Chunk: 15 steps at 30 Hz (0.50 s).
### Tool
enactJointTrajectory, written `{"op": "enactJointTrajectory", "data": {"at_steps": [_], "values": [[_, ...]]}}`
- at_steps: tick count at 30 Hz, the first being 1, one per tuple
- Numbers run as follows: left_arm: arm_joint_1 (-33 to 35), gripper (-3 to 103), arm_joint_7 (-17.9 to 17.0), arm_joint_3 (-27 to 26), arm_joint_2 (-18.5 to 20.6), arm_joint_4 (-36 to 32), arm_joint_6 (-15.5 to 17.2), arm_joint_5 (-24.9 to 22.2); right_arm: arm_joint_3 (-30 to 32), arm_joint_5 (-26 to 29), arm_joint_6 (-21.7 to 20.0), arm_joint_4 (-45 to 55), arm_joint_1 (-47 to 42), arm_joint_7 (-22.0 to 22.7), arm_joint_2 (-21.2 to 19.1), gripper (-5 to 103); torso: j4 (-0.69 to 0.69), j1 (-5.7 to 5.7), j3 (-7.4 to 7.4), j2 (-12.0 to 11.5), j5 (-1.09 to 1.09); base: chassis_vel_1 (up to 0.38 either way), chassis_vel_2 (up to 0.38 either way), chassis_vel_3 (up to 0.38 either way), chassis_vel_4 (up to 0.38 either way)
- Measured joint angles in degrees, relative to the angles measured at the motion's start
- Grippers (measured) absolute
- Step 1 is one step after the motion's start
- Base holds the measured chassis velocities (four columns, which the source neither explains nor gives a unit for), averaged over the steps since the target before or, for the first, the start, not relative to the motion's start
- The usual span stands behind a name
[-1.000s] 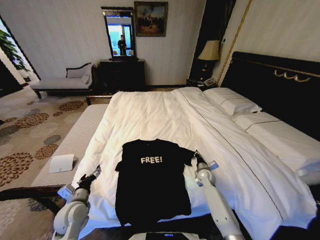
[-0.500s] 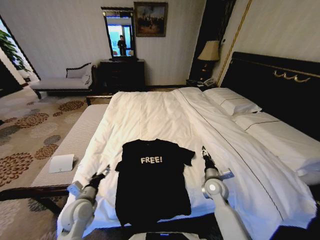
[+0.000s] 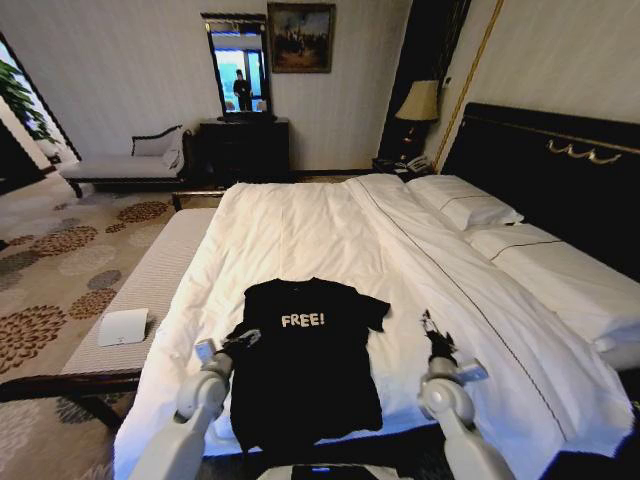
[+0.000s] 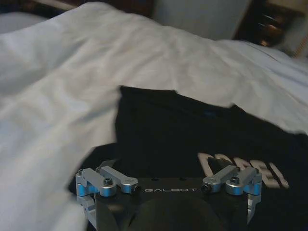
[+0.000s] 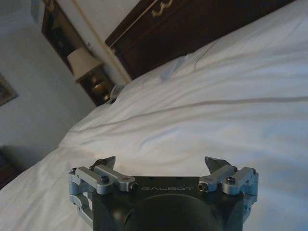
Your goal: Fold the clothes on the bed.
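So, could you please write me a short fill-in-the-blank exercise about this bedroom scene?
1. The black short-sleeved T-shirt lies flat on the white ____.
2. The white lettering on its chest reads ____.
3. The left gripper hangs over the shirt's ____ sleeve, jaws open.
4. The right gripper, jaws open, hangs over bare white ____ beside the shirt.

Missing words: bed; FREE!; left; bedding

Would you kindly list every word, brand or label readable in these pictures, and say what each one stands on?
"FREE!": white letters on the chest of the black T-shirt lying on the bed.
"GALBOT": on the body of the left gripper, over the shirt.
"GALBOT": on the body of the right gripper, over the white duvet.
In the left wrist view the shirt's lettering is partly hidden and blurred.
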Motion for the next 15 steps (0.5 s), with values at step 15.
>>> {"op": "enactJointTrajectory", "data": {"at_steps": [15], "values": [[5.18,100,-5.75,2.41,-4.43,2.01,-7.19,23.39,1.09,1.43,1.64,-1.31,1.34,-0.05,1.87,100,0.02,0.0,0.0,0.0,0.0,0.0,0.0,0.0,0.0]]}}
